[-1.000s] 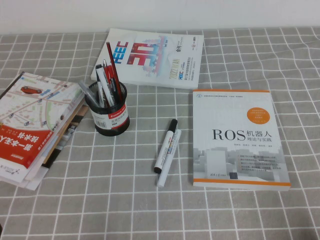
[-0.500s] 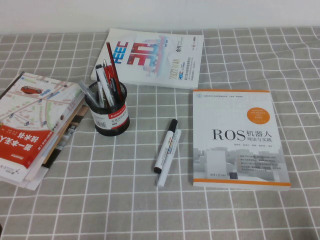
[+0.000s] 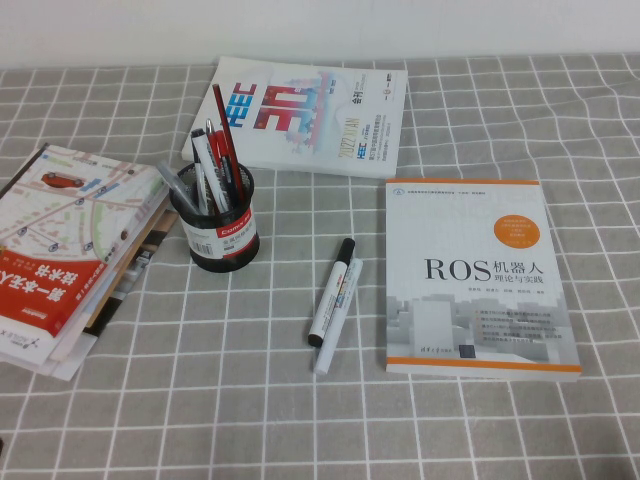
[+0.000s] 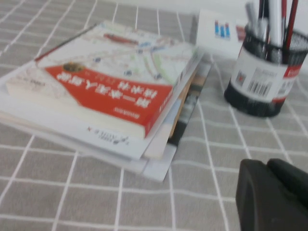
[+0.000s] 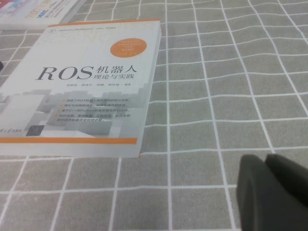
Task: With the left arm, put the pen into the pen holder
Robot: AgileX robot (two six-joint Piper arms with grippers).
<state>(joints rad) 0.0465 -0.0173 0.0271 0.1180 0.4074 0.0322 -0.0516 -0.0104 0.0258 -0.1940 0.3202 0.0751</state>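
Lying flat on the grey checked tablecloth [image 3: 200, 400], the pen [image 3: 333, 291] shows a white barrel with small print, a black cap at the far end and a black tail at the near end. It rests between the pen holder [image 3: 215, 228] and the ROS book [image 3: 478, 276], touching an all-white marker [image 3: 340, 325] that lies alongside it on the book's side.

The pen holder is a black mesh cup with a red-and-white label, standing upright, already crowded with pens, a thin red pen [image 3: 224, 120] sticking up highest. How many pens it holds is hard to count. Behind it lies a white magazine [image 3: 310, 115]; to its left, a stack of books [image 3: 70, 250] with a red-and-map cover on top, the stack cut off by the frame edge.

Only dark bits of both arms appear in the high view, at the bottom corners. Left gripper [image 4: 274, 197]: only a dark blurred bulk at the frame corner, over the cloth near the book stack, with the holder beyond; cannot tell its opening, nothing seen held. Right gripper [image 5: 274, 192]: likewise a cut-off black mass over bare cloth near the ROS book's corner; state cannot be told.
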